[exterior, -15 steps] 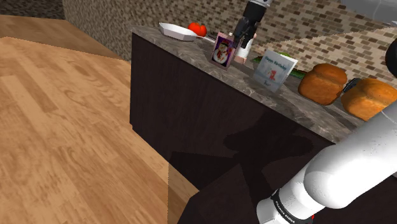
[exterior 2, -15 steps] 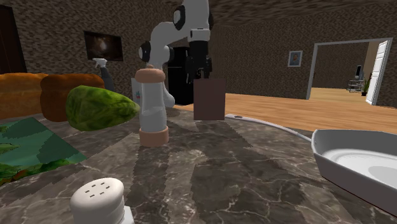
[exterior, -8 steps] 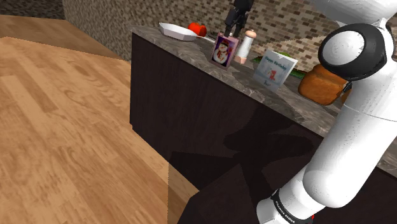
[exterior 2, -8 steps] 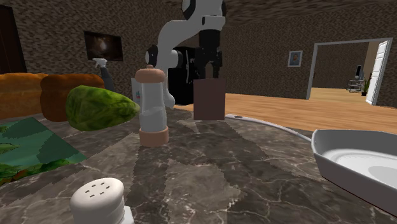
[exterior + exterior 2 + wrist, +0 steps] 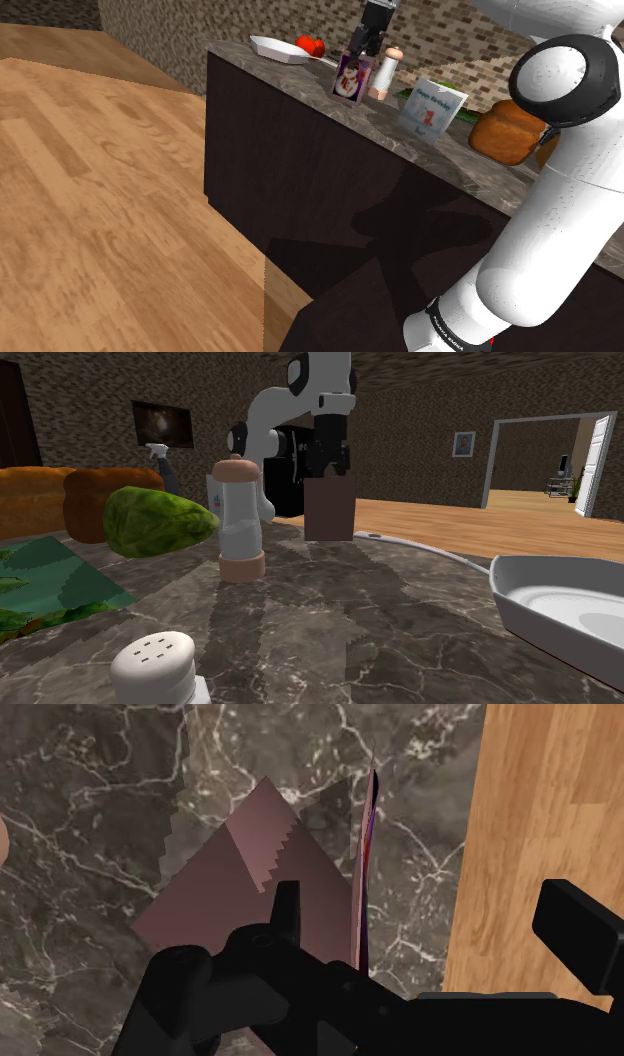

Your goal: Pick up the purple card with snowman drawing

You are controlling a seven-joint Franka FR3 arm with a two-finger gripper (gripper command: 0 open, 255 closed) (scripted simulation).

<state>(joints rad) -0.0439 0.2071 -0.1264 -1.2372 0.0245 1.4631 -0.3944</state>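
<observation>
Approach underway: gripper (image 5: 361, 44), jaws wide, hangs at 12 o'clock over the card (image 5: 349, 78), straddling its top edge. Card stands upright near the counter (image 5: 395, 128) edge. Next, I judge: lower, squeeze, lift.

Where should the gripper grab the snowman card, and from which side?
Probably the top edge of the snowman card, coming straight down, one finger on each face: it stands upright and thin on the counter, top edge free.
</observation>
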